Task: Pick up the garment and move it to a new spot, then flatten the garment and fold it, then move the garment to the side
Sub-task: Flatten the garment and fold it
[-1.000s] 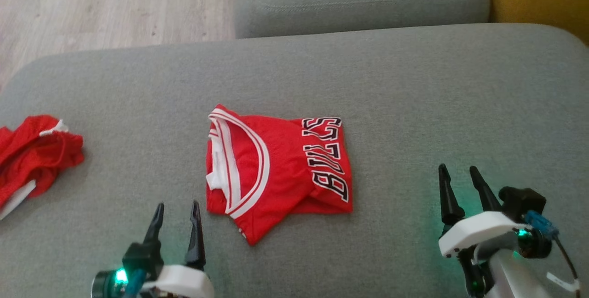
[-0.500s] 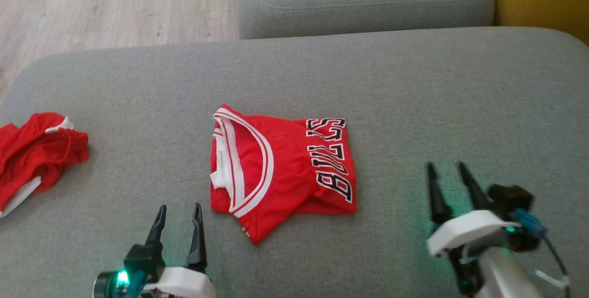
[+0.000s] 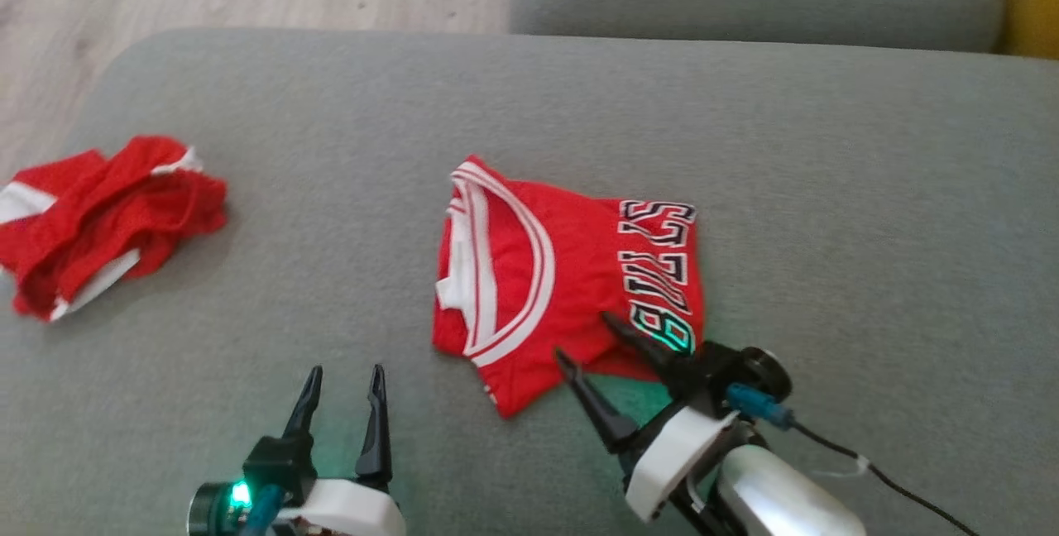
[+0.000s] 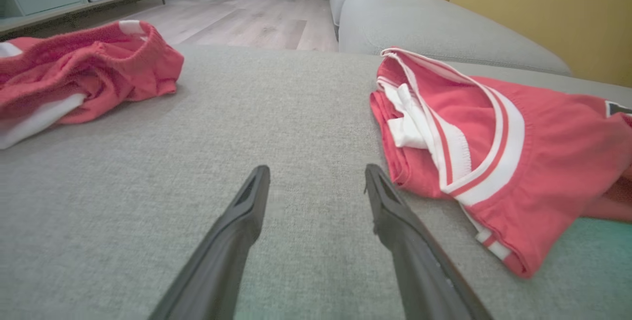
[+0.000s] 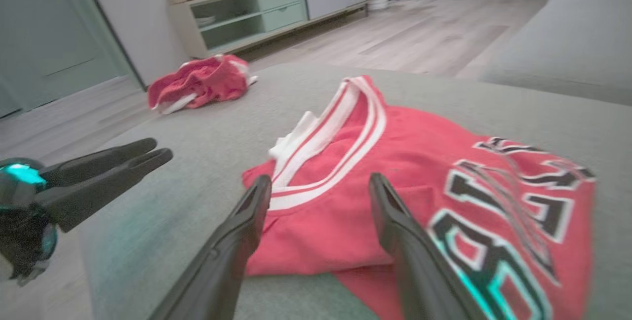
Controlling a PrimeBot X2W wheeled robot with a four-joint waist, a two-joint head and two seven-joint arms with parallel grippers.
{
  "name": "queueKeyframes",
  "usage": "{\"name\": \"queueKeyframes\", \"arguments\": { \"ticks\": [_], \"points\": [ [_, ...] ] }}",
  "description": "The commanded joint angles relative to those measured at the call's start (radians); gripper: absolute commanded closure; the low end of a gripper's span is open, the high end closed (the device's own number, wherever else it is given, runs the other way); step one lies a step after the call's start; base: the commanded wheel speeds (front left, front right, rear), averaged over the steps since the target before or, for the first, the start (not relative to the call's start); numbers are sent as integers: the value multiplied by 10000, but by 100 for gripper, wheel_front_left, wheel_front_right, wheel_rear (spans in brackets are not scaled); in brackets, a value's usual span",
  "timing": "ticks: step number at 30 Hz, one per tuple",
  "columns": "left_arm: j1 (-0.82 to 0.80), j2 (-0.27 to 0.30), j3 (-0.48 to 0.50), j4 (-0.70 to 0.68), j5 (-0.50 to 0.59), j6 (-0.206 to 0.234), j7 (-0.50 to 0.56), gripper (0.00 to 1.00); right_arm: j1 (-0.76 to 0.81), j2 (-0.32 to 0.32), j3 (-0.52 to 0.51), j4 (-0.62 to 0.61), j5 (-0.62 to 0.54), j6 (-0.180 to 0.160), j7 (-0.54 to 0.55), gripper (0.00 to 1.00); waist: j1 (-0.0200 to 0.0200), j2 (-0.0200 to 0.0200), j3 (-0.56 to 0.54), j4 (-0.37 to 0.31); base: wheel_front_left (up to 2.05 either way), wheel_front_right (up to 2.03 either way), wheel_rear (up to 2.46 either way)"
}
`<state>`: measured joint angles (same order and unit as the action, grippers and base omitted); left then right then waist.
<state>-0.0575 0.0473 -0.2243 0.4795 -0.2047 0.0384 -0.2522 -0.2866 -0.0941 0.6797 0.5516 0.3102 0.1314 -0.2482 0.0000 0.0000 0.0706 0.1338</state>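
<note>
Right gripper has swung in from the lower right of the head view and is now sitting at the near right corner of the red Bulls jersey. The whole picture has also slid sideways, so the camera has turned, and the jersey is keeping its folded shape. The right forearm is reaching up and to the left from the bottom edge, with the wrist angled so the two dark fingers are pointing diagonally across the jersey's near edge. Those fingers are standing well spread with nothing between them; one tip is lying over the red cloth beside the lettering, the other at the hem. Whether they are touching the fabric cannot be told. The left gripper is hanging low at the lower left, its fingers parted and pointing up the view, near the jersey's collar end but clear of it. The jersey is lying folded near the middle of the grey sofa seat, with the white-striped neckline toward the left and the lettering toward the right. A crumpled red garment is lying well apart at the seat's left end. The right wrist view is showing green light tinting the letters, the left gripper side-on and a low cabinet across the wooden floor. The left wrist view is showing bare cushion between its fingers and a yellow backrest.
</note>
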Motion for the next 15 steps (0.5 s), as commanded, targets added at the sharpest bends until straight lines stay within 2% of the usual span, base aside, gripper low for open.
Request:
{"name": "queueKeyframes", "arguments": {
  "ticks": [1, 8, 9, 15],
  "points": [
    [-459, 30, 238, -281, -75, 67, -95, 0, -458, -23, 410, -138, 197, -7, -135, 0, 0, 0, 128, 292, 0, 0, 0],
    [-602, 30, -63, -310, -247, 154, -95, 0, -972, -284, 1898, 607, 963, -7, -135, 0, 0, 0, 426, 1057, 0, 0, 0],
    [-597, 30, -88, -309, -299, 171, -95, 0, -1120, -353, 2368, 933, 1110, -7, -135, 0, 0, 0, 509, 1196, 0, 0, 0],
    [-615, 30, -167, -323, -379, 209, -95, 0, -1683, -350, 3324, 1855, 1587, -7, -102, 0, 0, 0, 725, 1394, 0, 0, 0]
  ]
}}
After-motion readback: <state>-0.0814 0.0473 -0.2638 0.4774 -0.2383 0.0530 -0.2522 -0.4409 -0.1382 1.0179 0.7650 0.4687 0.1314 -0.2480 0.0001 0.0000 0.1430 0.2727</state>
